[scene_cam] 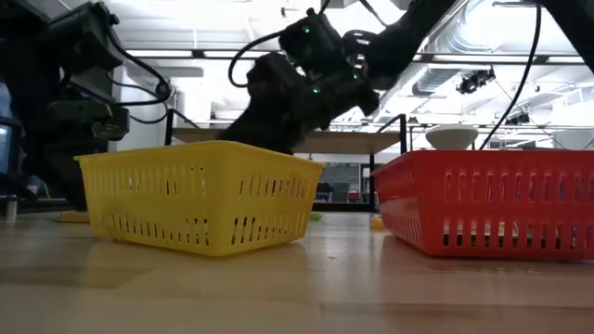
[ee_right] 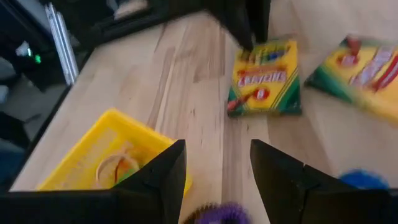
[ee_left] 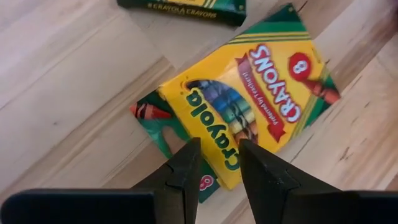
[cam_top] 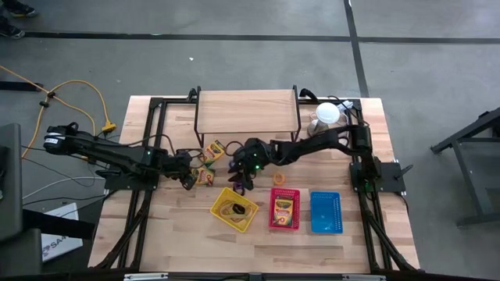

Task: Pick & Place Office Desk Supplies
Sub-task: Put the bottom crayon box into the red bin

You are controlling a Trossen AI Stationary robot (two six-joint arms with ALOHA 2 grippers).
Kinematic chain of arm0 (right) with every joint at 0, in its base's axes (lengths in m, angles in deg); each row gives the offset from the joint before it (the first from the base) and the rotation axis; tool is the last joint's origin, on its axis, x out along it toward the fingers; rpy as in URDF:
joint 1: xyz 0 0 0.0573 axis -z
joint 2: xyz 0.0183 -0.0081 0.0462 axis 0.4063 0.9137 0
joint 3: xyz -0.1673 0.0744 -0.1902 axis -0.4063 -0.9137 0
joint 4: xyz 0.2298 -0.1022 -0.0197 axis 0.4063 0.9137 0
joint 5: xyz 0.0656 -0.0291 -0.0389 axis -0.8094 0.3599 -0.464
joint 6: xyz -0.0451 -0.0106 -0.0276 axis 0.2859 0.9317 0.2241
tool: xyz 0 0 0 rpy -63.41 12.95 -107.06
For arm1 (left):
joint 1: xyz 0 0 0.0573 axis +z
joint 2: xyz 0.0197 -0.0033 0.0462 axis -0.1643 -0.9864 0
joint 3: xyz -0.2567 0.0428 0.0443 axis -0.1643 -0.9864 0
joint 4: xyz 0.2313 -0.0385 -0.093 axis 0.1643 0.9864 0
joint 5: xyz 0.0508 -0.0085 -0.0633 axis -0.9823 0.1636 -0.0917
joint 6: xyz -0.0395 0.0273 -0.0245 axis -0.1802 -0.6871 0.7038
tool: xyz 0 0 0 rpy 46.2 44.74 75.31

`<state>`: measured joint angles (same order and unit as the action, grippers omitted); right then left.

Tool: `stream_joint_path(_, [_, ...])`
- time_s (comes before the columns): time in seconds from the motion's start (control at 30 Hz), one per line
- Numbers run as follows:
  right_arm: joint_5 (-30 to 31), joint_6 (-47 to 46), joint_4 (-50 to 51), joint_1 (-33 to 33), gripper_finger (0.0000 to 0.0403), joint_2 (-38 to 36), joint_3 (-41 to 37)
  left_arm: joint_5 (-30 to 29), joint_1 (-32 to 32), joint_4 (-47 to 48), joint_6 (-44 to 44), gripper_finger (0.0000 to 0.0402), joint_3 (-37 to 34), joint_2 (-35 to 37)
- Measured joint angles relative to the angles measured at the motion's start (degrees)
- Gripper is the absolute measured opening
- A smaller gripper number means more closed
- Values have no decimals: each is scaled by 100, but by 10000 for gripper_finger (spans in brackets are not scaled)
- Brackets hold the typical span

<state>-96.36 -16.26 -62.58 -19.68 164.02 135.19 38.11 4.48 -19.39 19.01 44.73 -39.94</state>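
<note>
The high view looks straight down on the whole table (cam_top: 156, 226). The low view sits at tabletop level, close to the yellow basket (scene_cam: 200, 204), at left of frame, facing the room. The left wrist view looks closely down on a crayon box (ee_left: 249, 106). The right wrist view shares the yellow basket.
</note>
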Motion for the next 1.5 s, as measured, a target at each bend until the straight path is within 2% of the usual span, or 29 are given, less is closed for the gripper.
stream_joint_path(0.3, [-61, -687, 71, 65, 167, 79, 14, -4, 0, -535, 16, 104, -239, 4])
stream_joint_path(0.53, [-355, -2094, 133, 96, 167, 77, 14, 2, 0, -505, 18, 104, -253, -4])
stream_joint_path(0.83, [-354, -3205, 205, 107, 164, 77, 14, -86, 0, -687, -133, 104, -253, -2])
stream_joint_path(1.1, [-344, -3176, 811, 149, 143, 73, 14, -197, 0, -799, -244, 104, -252, -291])
stream_joint_path(1.5, [21, -3057, 1262, 149, 139, 70, 14, -92, 0, -2326, -639, 104, -229, -1639])
